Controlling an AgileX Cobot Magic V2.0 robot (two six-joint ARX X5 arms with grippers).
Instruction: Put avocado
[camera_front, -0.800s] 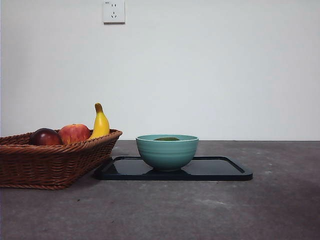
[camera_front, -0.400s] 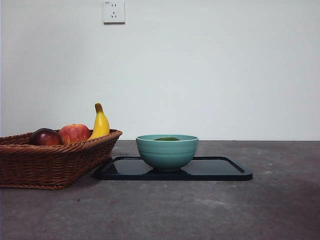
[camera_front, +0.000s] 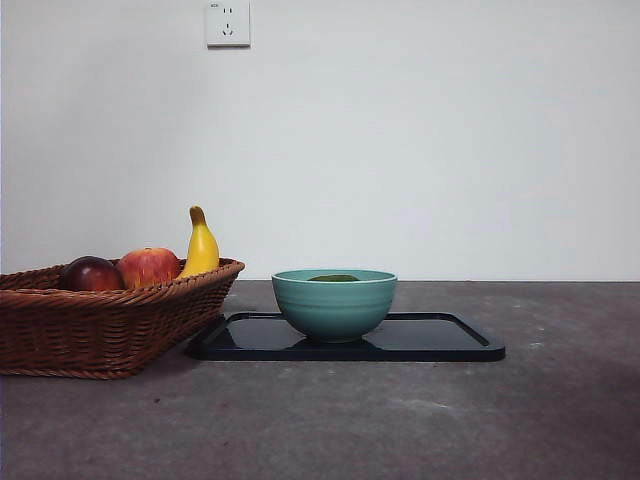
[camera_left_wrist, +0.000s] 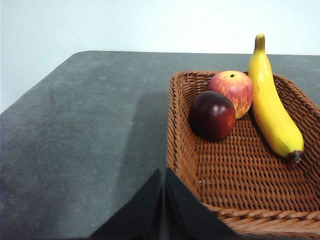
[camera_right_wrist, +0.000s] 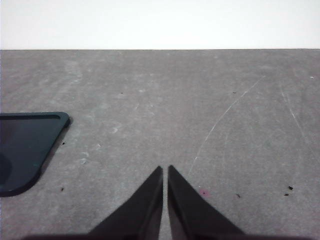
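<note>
Avocado (camera_front: 334, 278): in teal bowl (camera_front: 334, 305); placement apparently complete. Left gripper (camera_left_wrist: 163, 212), right gripper (camera_right_wrist: 165, 200): clenched, empty, parked.

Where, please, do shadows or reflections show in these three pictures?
Front view: the black tray glossily mirrors the teal bowl; the lower right table darkens. Left wrist view: a soft shadow band lies beside the wicker basket. Right wrist view: even light, faint scratches.
</note>
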